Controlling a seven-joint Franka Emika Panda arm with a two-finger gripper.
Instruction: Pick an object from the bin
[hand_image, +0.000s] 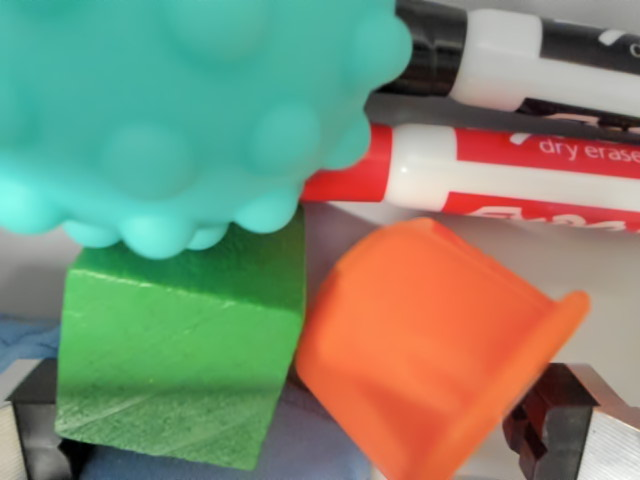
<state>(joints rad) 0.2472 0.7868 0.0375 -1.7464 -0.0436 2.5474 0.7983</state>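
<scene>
The wrist view sits very close over the bin's contents. A teal bumpy ball fills the upper left. Below it lies a green wooden block. An orange plastic cup lies on its side at the lower right, touching the block. Behind them lie a red dry erase marker and a black marker. My gripper shows only as two metal fingertips in the bottom corners, set wide apart, straddling the block and the cup. Nothing is clamped between them.
A blue cloth-like surface shows at the left edge and under the block. The pale grey bin floor is visible to the right of the cup. The objects are packed tight against one another.
</scene>
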